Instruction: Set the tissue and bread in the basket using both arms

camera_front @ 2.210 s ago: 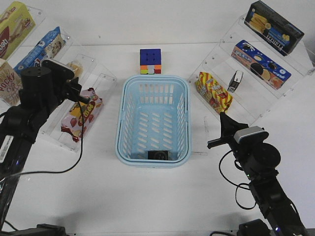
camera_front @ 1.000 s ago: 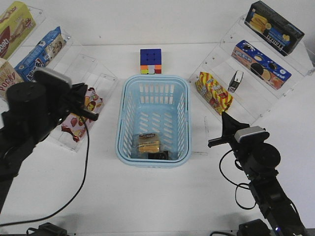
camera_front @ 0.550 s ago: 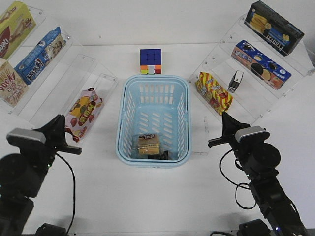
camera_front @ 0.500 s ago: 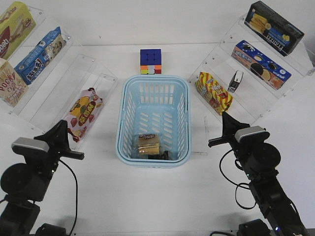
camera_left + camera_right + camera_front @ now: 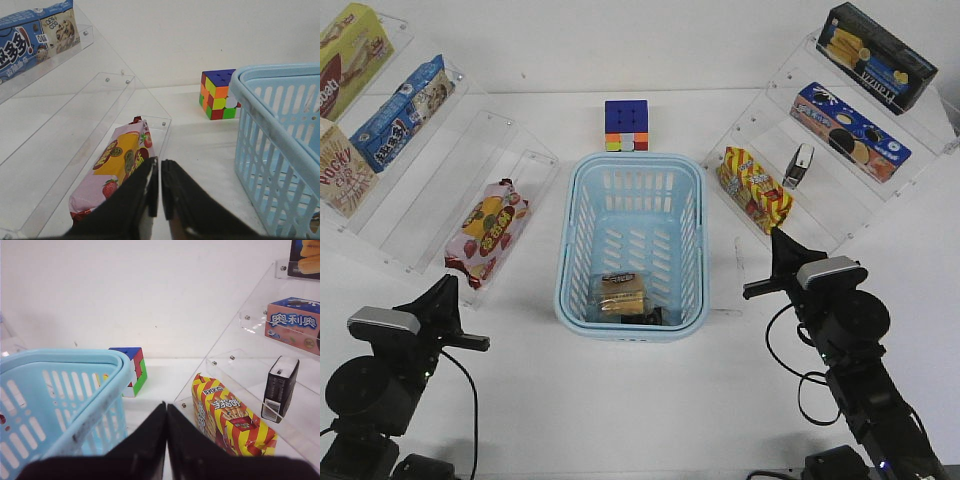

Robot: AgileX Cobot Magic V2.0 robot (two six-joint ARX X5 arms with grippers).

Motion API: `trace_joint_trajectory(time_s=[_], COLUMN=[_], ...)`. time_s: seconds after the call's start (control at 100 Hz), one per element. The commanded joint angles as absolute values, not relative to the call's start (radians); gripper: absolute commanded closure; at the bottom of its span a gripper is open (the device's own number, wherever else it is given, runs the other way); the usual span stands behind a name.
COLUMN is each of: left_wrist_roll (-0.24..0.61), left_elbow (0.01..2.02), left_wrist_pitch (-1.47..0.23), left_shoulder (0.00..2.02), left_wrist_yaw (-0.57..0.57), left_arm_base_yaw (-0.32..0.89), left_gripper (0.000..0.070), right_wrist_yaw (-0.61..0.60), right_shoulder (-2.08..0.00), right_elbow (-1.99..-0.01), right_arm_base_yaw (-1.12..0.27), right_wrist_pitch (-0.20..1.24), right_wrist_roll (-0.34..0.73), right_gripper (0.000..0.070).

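The light-blue basket (image 5: 567,250) stands mid-table. The bread (image 5: 621,294), a tan bun in clear wrap, lies on its floor at the near end. The black tissue pack (image 5: 642,316) lies just in front of the bread, against the near wall. My left gripper (image 5: 447,284) is shut and empty at the front left, apart from the basket (image 5: 260,107). My right gripper (image 5: 778,246) is shut and empty beside the basket's right side (image 5: 65,357). In the wrist views the left gripper (image 5: 160,167) and the right gripper (image 5: 166,410) hold nothing.
A Rubik's cube (image 5: 626,125) sits behind the basket. Clear tiered shelves flank it. The left shelf holds a pink snack bag (image 5: 487,228) and boxes. The right shelf holds a red-yellow snack bag (image 5: 753,188), a twin tissue pack (image 5: 800,165) and biscuit boxes.
The bread has appeared in the basket beside the tissue. My left arm has drawn back from the left shelf to the front left. The right arm has not moved.
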State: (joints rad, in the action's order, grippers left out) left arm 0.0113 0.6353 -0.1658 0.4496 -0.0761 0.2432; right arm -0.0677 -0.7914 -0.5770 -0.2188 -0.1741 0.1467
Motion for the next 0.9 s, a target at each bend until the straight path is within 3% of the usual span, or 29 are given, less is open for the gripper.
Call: trace_joint_trajectory(time_s=[0.0, 0.11, 0.33, 0.59, 0.89], left_wrist_roll=[-0.01, -0.002, 0.036, 0.072, 0.037], left_elbow=[0.645, 0.593, 0.292, 0.068, 0.014], left_wrist_pitch=[-0.156, -0.115, 0.074, 0.074, 0.037], left_shoulder=[0.434, 0.39, 0.204, -0.001, 0.003], left_wrist_yaw=[-0.081, -0.105, -0.104, -0.051, -0.017], left_arm_base_yaw=[0.243, 0.202, 0.065, -0.006, -0.006], left_gripper=[0.0699, 0.0699, 0.0699, 0.0699, 0.0699], right_wrist_yaw=[-0.067, -0.067, -0.067, -0.067, -0.068], right_shoulder=[-0.793, -0.793, -0.793, -0.793, -0.793], right_elbow=[-0.591, -0.591, -0.591, -0.591, -0.591], right_arm_base_yaw=[-0.221, -0.221, -0.221, -0.221, -0.221], right_wrist_pitch=[-0.186, -0.186, -0.186, -0.186, -0.187], right_wrist_roll=[0.156, 0.156, 0.156, 0.156, 0.156], right_gripper=[0.0699, 0.0699, 0.0699, 0.0699, 0.0699])
